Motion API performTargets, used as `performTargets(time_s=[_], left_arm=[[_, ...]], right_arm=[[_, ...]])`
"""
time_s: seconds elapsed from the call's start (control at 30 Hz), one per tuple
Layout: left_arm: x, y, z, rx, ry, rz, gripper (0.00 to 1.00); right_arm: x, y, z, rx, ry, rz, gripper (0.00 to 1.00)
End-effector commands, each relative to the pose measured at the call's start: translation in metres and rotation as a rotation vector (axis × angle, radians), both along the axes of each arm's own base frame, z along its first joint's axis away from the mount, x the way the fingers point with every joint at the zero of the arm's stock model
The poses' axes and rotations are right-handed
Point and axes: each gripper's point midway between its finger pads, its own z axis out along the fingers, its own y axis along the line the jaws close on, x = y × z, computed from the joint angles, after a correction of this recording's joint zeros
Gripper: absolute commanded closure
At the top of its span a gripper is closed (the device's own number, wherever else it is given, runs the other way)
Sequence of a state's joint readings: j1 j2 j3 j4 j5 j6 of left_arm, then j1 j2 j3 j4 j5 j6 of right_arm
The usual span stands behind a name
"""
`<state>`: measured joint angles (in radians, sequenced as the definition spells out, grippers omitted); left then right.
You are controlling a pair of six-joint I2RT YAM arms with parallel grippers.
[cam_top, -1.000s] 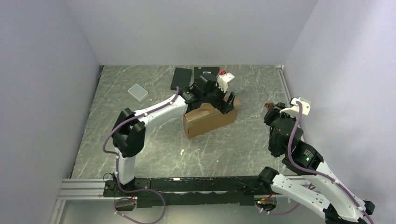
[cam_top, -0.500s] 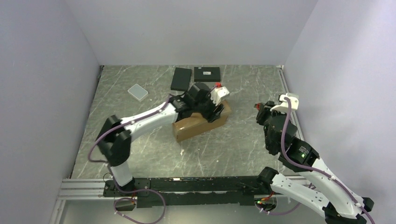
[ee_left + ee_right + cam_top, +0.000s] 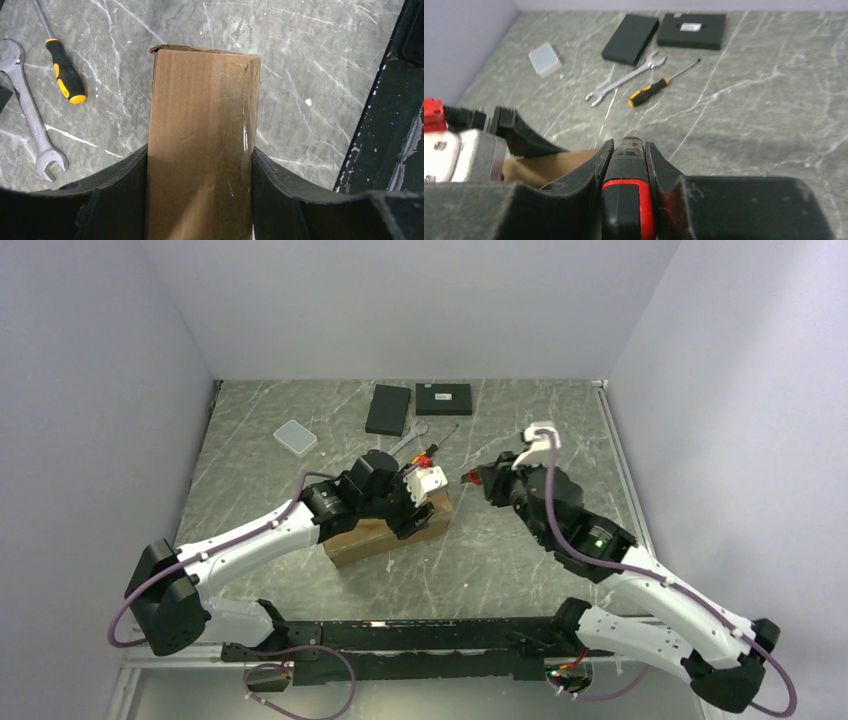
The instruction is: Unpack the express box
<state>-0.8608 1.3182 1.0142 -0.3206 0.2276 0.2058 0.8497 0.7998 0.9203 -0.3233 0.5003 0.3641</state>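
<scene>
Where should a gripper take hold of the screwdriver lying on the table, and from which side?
Probably the screwdriver by its thick handle, from above, jaws across it: it lies flat, its shaft is thin, and the wrench lies close beside.

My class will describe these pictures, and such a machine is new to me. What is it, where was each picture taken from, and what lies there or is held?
Two robot arms stand side by side, each ending in a two-finger gripper. The wide picture comes from a fixed camera above and behind them; the other two from cameras on the wrists. The left gripper is closed across the brown cardboard express box. The right gripper clamps a black-and-red tool whose kind I cannot tell. On the marbled table lie a wrench, a screwdriver, two flat black boxes and a small pale box.
</scene>
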Motion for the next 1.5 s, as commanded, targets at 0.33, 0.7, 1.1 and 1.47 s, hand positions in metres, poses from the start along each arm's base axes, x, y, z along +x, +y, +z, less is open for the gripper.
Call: performTargets(time_s=[0.33, 0.7, 1.1, 1.47], left_arm=[[0.01, 0.003, 0.009, 0.009, -0.095, -0.003, 0.63], [0.007, 0.003, 0.018, -0.031, -0.118, -0.007, 0.64], [0.005, 0.0, 0.016, -0.041, -0.102, -0.015, 0.64], [0.005, -0.001, 0.016, -0.044, -0.098, -0.018, 0.65]], right_arm=[[-0.021, 0.043, 0.023, -0.059, -0.069, -0.008, 1.0], [-0.022, 0.041, 0.031, -0.023, -0.088, -0.005, 1.0], [-0.024, 0.05, 0.02, -0.005, -0.07, 0.026, 1.0], [-0.022, 0.053, 0.004, -0.044, -0.045, 0.021, 1.0]])
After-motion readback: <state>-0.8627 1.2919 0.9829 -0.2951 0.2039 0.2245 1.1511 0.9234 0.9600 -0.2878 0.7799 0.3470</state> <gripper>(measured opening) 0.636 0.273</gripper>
